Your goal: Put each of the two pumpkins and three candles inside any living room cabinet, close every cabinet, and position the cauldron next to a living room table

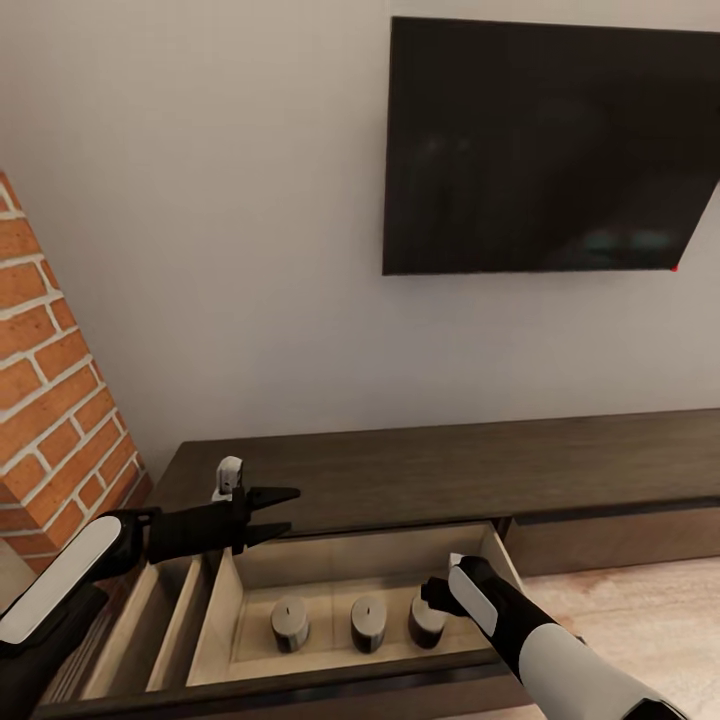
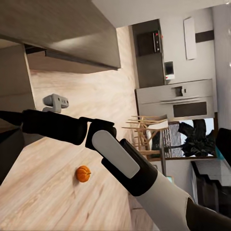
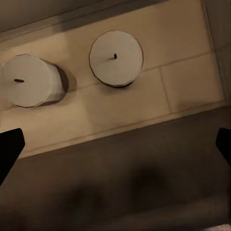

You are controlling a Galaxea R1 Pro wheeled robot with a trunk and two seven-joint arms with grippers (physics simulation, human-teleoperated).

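Nearest in the head view, the right arm reaches down into the pulled-out drawer of the cabinet [image 1: 420,470], its gripper hidden behind the wrist; in the right wrist view the right gripper [image 3: 115,144] has its dark fingertips [image 3: 9,149] far apart at the picture's edges, released and holding nothing, above the drawer's front wall. On the drawer's light wooden floor stand three candles in a row: the left candle [image 1: 290,622], the middle candle [image 1: 368,620], and the right candle [image 1: 426,620], which is just beside the right wrist. The wrist camera looks down on two of them, each showing a small dark wick. Slightly farther back, the left gripper [image 1: 285,512] hovers over the drawer's rear left corner, its black fingers spread and empty. The left wrist view shows a pumpkin [image 2: 83,173] lying alone on the wooden floor [image 2: 57,192], well apart from the cabinet. Beyond the cabinet top, a dark television [image 1: 550,150] hangs on the pale wall, with a brick column [image 1: 50,400] at the left.
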